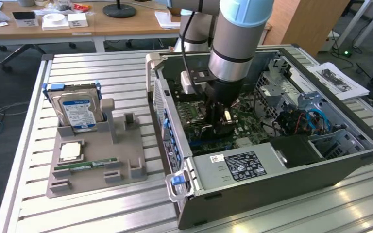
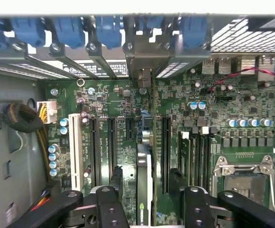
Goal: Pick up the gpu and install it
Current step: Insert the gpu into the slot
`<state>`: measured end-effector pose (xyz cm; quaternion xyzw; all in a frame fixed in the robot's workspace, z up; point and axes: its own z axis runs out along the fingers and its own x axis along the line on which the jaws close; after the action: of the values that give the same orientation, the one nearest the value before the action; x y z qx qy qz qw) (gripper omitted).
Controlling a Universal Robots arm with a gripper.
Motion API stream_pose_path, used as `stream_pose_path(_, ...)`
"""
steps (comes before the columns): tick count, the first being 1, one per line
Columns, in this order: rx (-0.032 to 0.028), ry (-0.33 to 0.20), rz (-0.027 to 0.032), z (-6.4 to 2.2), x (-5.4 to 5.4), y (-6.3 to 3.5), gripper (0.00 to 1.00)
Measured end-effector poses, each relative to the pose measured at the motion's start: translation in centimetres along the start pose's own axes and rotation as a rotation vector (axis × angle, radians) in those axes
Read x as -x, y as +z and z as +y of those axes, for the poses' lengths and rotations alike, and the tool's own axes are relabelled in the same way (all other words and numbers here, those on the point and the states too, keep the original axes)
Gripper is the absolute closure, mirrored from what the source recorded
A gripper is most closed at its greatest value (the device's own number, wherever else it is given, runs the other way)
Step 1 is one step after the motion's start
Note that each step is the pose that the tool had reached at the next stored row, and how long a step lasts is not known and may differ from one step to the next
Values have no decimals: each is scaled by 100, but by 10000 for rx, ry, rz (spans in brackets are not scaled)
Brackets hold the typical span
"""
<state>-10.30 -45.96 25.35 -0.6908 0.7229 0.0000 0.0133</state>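
The gripper (image 2: 146, 190) is being held spread apart, grasping nothing, its 2 fingers (image 2: 110, 202) flanking the gpu (image 2: 145, 175). The card is standing edge-on in a motherboard (image 2: 213, 114) slot, bracket toward the case's (image 1: 271, 187) rear, apparently seated there and released.

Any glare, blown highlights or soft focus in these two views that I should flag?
Exterior view: window light glares off the slatted metal table at the near right, and the arm shades the motherboard inside the computer case. Wrist view: a blown-out white strip runs above the blue slot clips; the open pincer up close looks soft, with the gpu seen edge-on between its fingers.
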Motion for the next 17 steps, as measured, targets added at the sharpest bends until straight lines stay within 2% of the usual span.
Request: stream_pose_path(17,-4,10,5,-10,18,-557,48)
